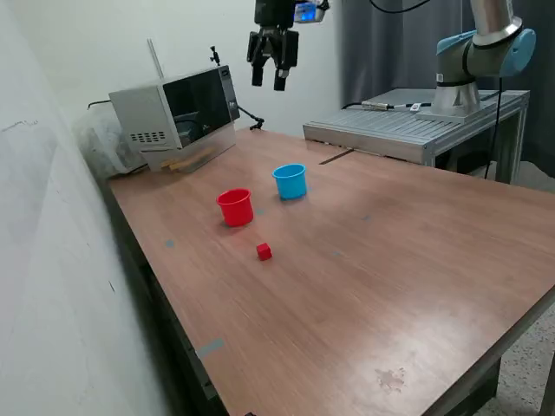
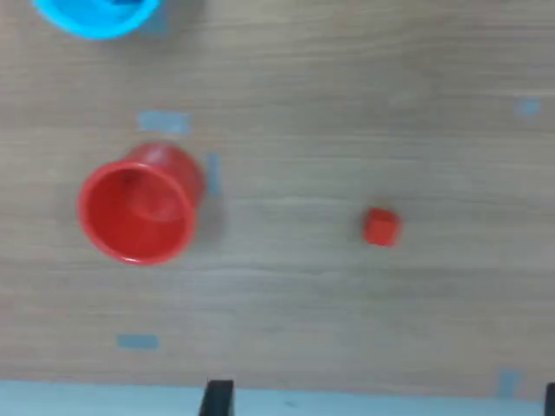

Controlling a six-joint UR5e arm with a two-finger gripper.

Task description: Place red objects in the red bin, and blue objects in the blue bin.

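Hanging high above the far side of the desk (image 1: 364, 286), the pincer (image 1: 270, 80) points straight down with its two dark fingers (image 1: 257, 74) apart and nothing between them. It is well clear of everything on the wooden top.

Below it, toward the middle of the desk, stand the two cups, both upright with mouths open. The red cup (image 1: 235, 207) sits toward the exterior view's left; the blue cup (image 1: 290, 181) stands near it, toward the right and a little farther back, with a gap between them. One red cube (image 1: 264, 251) lies alone on the bare wood, nearer the camera than the red cup and apart from it.

From the wrist view, the red cup (image 2: 139, 214) shows its open mouth and looks empty, though the picture is blurred. The red cube (image 2: 380, 227) rests well off to one side of it, and only an edge of the blue cup (image 2: 97, 17) shows at the frame border, so its contents cannot be told. Small bluish tape marks (image 2: 162, 123) dot the wood around the red cup.

At the far left corner, in the exterior view, a silver microwave (image 1: 178, 114) stands against the wall. The arm's base (image 1: 473, 61) is mounted on a metal platform (image 1: 408, 126) at the far right.
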